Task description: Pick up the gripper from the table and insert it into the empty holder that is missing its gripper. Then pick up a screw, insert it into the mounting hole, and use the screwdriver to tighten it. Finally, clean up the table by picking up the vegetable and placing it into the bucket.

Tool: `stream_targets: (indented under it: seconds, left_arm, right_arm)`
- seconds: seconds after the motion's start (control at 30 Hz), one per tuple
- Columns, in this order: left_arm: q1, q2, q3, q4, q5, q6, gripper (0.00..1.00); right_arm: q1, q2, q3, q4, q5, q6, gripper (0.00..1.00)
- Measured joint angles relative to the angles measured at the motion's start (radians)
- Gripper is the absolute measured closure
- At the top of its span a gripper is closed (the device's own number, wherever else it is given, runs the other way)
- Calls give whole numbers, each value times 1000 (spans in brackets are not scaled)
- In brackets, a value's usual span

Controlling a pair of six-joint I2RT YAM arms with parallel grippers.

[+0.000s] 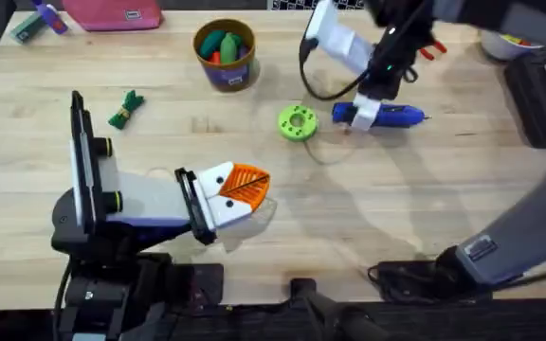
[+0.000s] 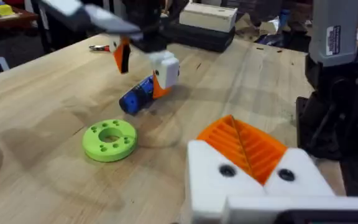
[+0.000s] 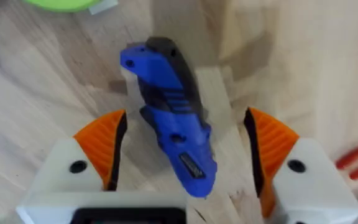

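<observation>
Right wrist view puts the screwdriver [image 3: 169,109] directly between your right gripper's [image 3: 185,155] spread orange pads [image 3: 101,146], jaws wide and holding nothing, so you need only lift away, still open. Overhead, the screwdriver [image 1: 387,116] lies flat just beside the green ring [image 1: 298,123], long axis running across the table, metal tip pointing away from the ring toward the right edge

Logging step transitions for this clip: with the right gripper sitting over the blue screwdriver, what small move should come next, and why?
Probably lift the open right gripper away from the screwdriver. Its orange pads stand open on either side of the blue body, which lies on the table between them untouched, so the gripper can rise and leave it there.
</observation>
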Motion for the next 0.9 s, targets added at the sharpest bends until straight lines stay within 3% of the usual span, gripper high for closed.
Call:
stream_targets:
  seconds: [0.07, 0.23, 0.3, 0.5, 0.67, 0.8, 0.9]
  left_arm:
    - [0, 0, 0, 0, 0, 1, 866]
    - [0, 0, 0, 0, -2, 1, 83]
    - [0, 0, 0, 0, -3, 0, 36]
    - [0, 0, 0, 2, -6, 3, 30]
    - [0, 0, -2, 43, -55, 13, 23]
    - [9, 0, -1, 39, -144, -58, 18]
    - [26, 4, 40, -33, -240, -84, 16]
  right_arm:
    - [0, -58, 5, 0, -7, 34, 8]
    - [0, -218, 21, 13, -28, 146, 7]
    - [0, -274, 26, 36, -55, 222, 8]
    - [0, -409, 47, 40, -119, 541, 8]
    - [0, -511, 50, -44, -143, 718, 8]
    - [0, -613, 50, -106, -158, 774, 8]
    - [0, -702, 39, -105, -180, 796, 7]
